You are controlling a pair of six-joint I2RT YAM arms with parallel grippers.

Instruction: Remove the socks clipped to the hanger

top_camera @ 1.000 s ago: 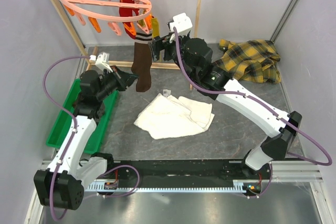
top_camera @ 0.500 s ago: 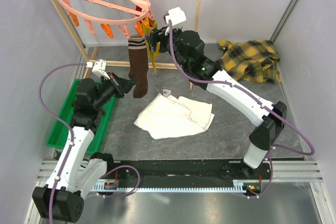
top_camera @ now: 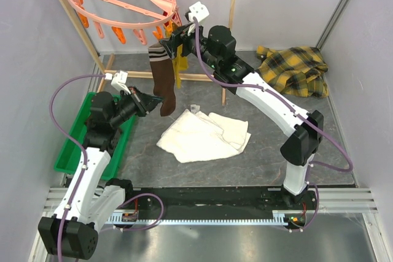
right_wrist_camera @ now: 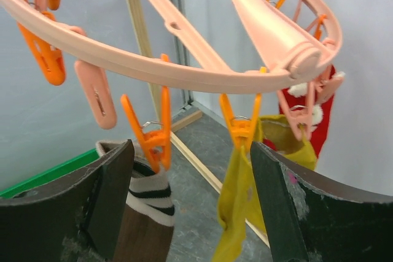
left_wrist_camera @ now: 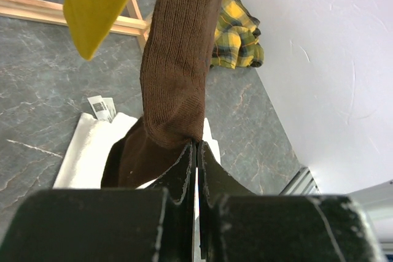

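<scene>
Right, I am holding the left hand [left_wrist_camera: 196,146] clamped on the toe end of the brown sock [left_wrist_camera: 177,72], its two fingers pressed together on the fabric with barely a slit between them. The sock is stretching up and away from that hand at a slant, and its striped cuff is hanging from an orange clip [right_wrist_camera: 153,141] on the hanger [right_wrist_camera: 184,69].

I am hovering the right hand [right_wrist_camera: 191,151] just under the hanger's rim, its fingers spread wide apart and gripping nothing. The clip with the brown cuff is sitting in the gap between those fingers, nearer the left one. A second clip [right_wrist_camera: 241,121], pinching the yellow sock [right_wrist_camera: 236,219], is hanging just inside the right finger. Past that finger, the red sock [right_wrist_camera: 319,115] is dangling from the rim.

Beneath the left hand, the towel [left_wrist_camera: 92,145] is lying rumpled on the desk [top_camera: 270,145]. The shirt [left_wrist_camera: 236,35] is lying beyond the brown sock, off to that hand's right and well apart from it.
</scene>
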